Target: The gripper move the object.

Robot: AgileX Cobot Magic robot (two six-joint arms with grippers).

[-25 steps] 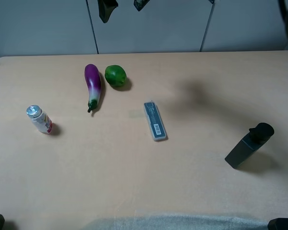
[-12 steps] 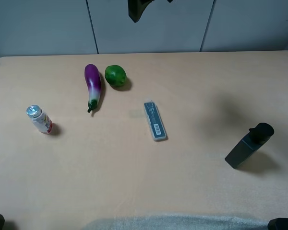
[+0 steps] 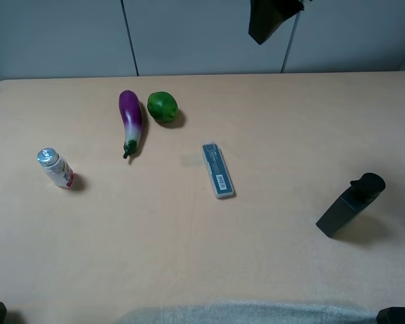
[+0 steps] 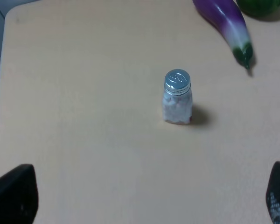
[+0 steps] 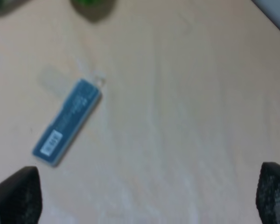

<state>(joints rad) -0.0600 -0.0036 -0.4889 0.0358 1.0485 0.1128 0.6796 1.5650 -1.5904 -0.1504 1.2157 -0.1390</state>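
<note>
Exterior high view: lime [image 3: 162, 106] rests on counter [image 3: 202, 270], at 3 o'clock of eggplant [image 3: 130, 121]. Right end effector [image 5: 144, 196], fingers spread, hangs above counter; left end effector [image 4: 144, 196] likewise spread, empty.

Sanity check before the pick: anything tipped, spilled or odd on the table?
Nothing spilled or damaged. The black bottle-like item stands upright near the right edge. The small capped bottle stands upright, and the eggplant, lime and blue case lie flat, untouched.
</note>
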